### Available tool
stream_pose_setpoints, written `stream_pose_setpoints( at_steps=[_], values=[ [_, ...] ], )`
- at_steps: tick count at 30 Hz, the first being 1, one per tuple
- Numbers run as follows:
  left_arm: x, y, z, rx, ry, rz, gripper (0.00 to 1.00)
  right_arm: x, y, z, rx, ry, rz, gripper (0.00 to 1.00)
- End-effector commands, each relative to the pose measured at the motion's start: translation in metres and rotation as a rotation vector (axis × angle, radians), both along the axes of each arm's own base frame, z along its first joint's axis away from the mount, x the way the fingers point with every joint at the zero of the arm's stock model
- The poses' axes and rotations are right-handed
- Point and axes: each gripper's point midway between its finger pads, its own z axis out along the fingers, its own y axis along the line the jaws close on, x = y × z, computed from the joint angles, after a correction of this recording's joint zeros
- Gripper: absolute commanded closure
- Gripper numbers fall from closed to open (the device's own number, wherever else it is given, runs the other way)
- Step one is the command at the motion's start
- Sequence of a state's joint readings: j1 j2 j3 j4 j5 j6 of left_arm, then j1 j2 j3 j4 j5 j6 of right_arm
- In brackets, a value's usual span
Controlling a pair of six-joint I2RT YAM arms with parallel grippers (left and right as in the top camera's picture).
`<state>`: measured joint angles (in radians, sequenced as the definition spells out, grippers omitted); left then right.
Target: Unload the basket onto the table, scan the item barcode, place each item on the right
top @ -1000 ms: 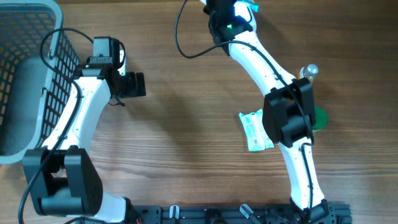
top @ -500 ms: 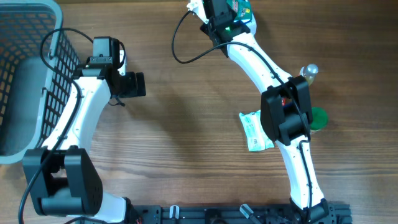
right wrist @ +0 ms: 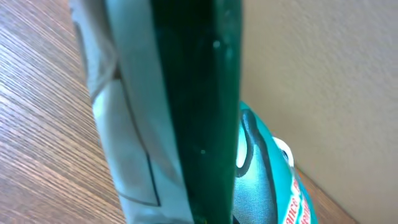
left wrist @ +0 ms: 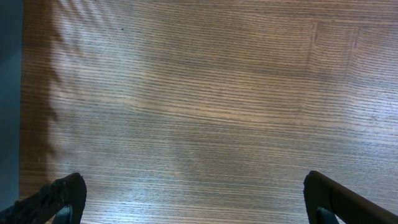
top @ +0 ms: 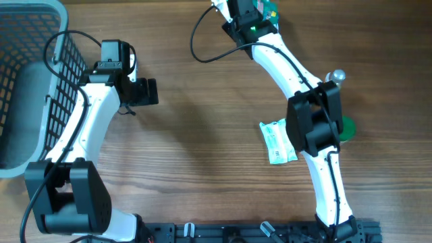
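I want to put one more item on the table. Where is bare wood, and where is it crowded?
Widest bare patch: mid-table, between the left gripper and the white packet. A second: the table's right side, beyond the green disc. Crowded: around the right arm's elbow, where packet, disc and a silver knob sit close.

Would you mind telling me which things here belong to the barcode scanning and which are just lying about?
In the job:
teal packet, gripped by the right arm at the table's far edge.

Lying about:
white-and-green packet
green round thing
silver knob
grey basket
left fingers, open and holding nothing
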<state>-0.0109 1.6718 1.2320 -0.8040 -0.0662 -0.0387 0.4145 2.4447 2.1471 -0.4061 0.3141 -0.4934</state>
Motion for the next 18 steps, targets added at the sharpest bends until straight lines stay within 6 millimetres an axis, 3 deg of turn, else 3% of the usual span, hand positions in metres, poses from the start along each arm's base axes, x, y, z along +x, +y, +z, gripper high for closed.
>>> stream_pose_setpoints(
  at_steps=[1, 4, 7, 11, 13, 16, 18],
  values=[
    [0.003, 0.002, 0.004, 0.004, -0.013, 0.000, 0.00, -0.018, -0.002, 0.111, 0.080, -0.128, -0.016, 0.96],
    [0.003, 0.002, 0.004, 0.004, -0.013, 0.000, 0.00, -0.049, -0.009, 0.152, 0.182, -0.100, -0.058, 0.96],
    [0.003, 0.002, 0.004, 0.004, -0.014, 0.000, 0.00, -0.107, -0.014, 0.154, 0.371, 0.127, -0.143, 0.96],
    [0.003, 0.002, 0.004, 0.004, -0.013, 0.000, 0.00, -0.200, -0.008, 0.100, 0.477, 0.620, -0.234, 0.96],
    [0.003, 0.002, 0.004, 0.004, -0.013, 0.000, 0.00, -0.235, -0.005, 0.078, 0.471, 0.807, -0.246, 0.96],
    [0.003, 0.002, 0.004, 0.004, -0.013, 0.000, 0.00, -0.271, -0.019, 0.040, 0.415, 0.979, -0.374, 0.94],
    [0.003, 0.002, 0.004, 0.004, -0.013, 0.000, 0.00, -0.277, -0.022, 0.022, 0.401, 1.012, -0.418, 0.94]
  ],
)
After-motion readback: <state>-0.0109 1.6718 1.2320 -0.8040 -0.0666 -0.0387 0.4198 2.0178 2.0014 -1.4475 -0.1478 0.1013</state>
